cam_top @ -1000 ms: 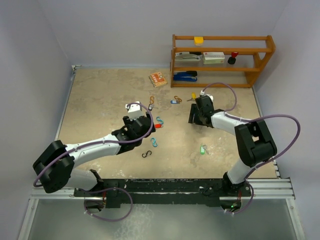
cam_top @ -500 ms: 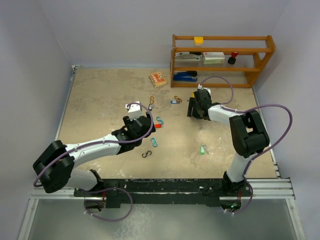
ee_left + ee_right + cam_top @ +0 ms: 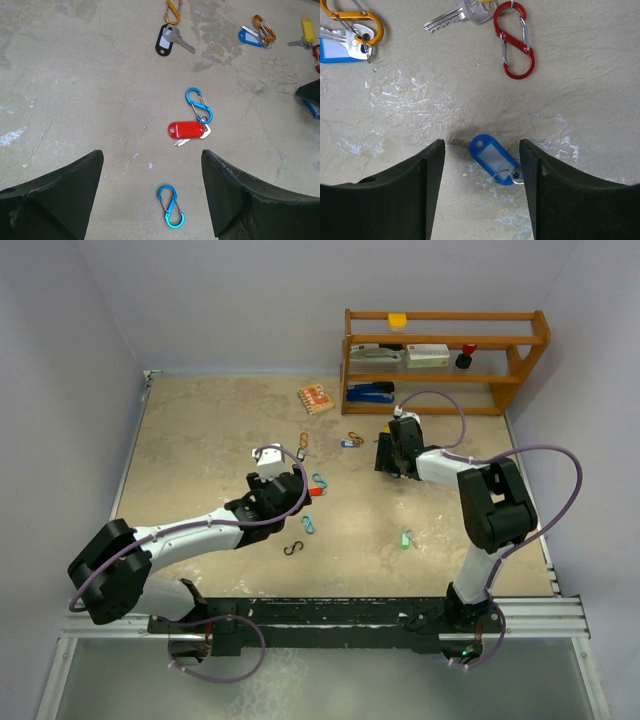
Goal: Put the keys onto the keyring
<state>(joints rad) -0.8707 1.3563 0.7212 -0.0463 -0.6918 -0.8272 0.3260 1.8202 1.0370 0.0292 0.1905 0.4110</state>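
My right gripper [image 3: 481, 150] is open, low over the table, its fingers either side of a blue key tag [image 3: 492, 159] with a small ring; no key shows on it. Beyond lie a red S-clip [image 3: 515, 40], a silver key [image 3: 451, 19] and an orange clip holding a blue-tagged key [image 3: 342, 46]. My left gripper [image 3: 150, 175] is open and empty above a loose blue S-clip [image 3: 171, 206]. A red-tagged key [image 3: 186, 131] hangs on another blue clip [image 3: 199, 105]. Farther off lies a black-tagged key [image 3: 165, 41] by an orange clip [image 3: 172, 10]. A green-tagged key [image 3: 405, 539] lies near the right arm.
A wooden shelf [image 3: 445, 340] with a stapler and small items stands at the back right, just beyond my right gripper [image 3: 392, 455]. A small orange notebook [image 3: 315, 398] lies at the back. A black S-clip [image 3: 292, 547] lies near my left arm [image 3: 200, 530].
My right gripper has moved toward the far side, closer to the shelf, and is still moving. The left arm has stayed put.
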